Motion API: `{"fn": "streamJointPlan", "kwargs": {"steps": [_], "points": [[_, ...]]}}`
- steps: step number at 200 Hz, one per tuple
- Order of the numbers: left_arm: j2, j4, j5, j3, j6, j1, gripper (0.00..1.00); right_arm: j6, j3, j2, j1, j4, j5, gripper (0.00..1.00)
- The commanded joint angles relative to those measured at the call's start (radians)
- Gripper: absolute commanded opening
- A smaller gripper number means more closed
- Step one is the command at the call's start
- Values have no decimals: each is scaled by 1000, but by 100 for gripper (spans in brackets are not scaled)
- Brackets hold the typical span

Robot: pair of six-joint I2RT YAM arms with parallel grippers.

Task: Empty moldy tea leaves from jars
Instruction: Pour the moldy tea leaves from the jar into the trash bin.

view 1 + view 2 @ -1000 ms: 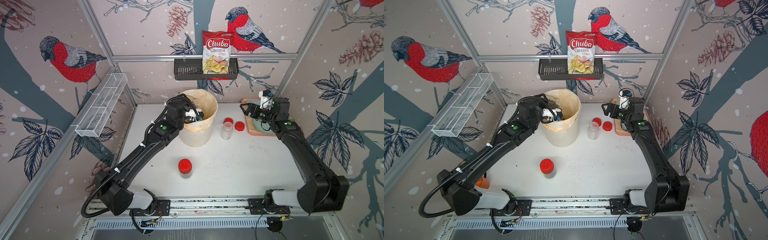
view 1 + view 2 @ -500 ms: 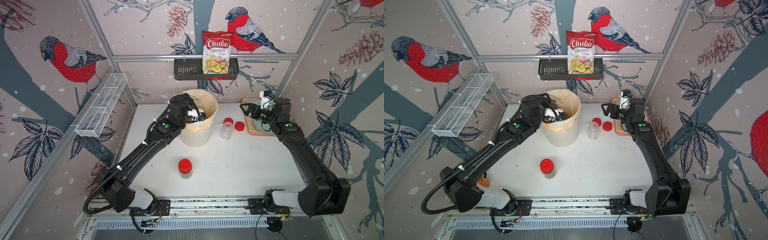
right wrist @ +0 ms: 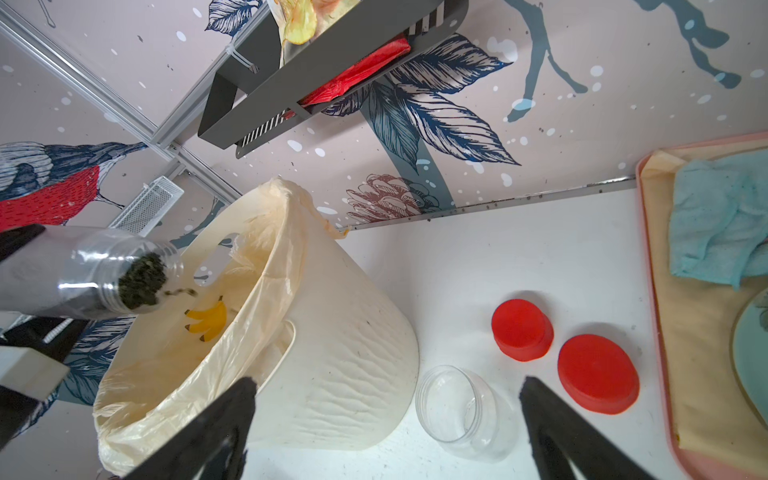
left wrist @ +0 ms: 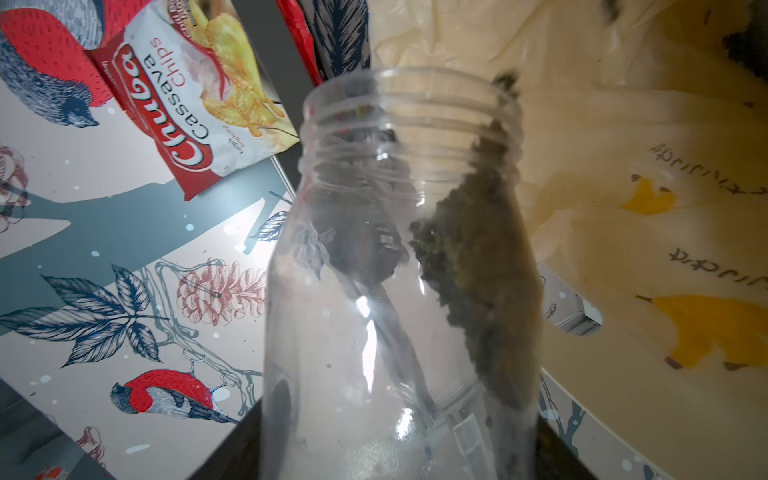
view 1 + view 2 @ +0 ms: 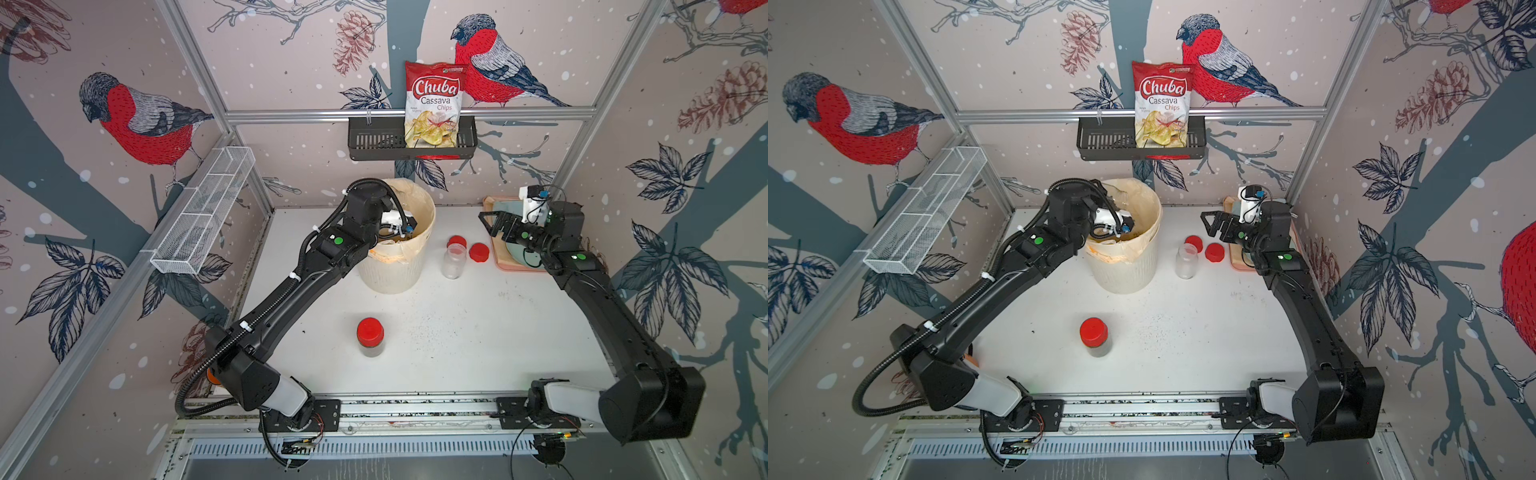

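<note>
The white table [image 5: 457,332] carries a lined bin [image 5: 395,270] near the middle of its back edge, placed so either arm can reach over it; a pink tray [image 3: 648,249] with a blue cloth [image 3: 715,224] sits in the back right corner, clear of the pouring.

The left end effector [image 5: 390,230] is clamped on an uncapped jar [image 3: 91,274], tipped mouth-down over the bin's rim so the contents slide out; the right end effector [image 5: 493,225] hangs with jaws spread wide and empty above the table just left of the tray, out of the way.

An open, emptied jar [image 5: 453,259] stands just right of the bin; a capped jar [image 5: 370,336] waits toward the front edge.

Two red lids [image 5: 457,242] lie between the emptied jar and the tray.

The tea leaves [image 3: 141,286] crowd the tipped jar's mouth, a few bits dropping toward the liner; nothing blocks their fall.
</note>
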Motion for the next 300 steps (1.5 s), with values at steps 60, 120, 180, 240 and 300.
{"fn": "streamJointPlan", "kwargs": {"steps": [60,120,180,240,300], "points": [[40,-132,-39,102,-55,-32,56,9,-1,-5,7,45,-22,99],[82,-213,-45,191,-95,-29,57,8,8,-5,9,43,-26,99],[99,-256,-42,156,-159,-36,57,8,5,-5,11,46,-25,99],[110,-263,-46,245,-121,-29,57,10,9,-5,11,49,-31,100],[105,-262,-54,223,-110,-23,57,8,17,-5,11,41,-34,100]]}}
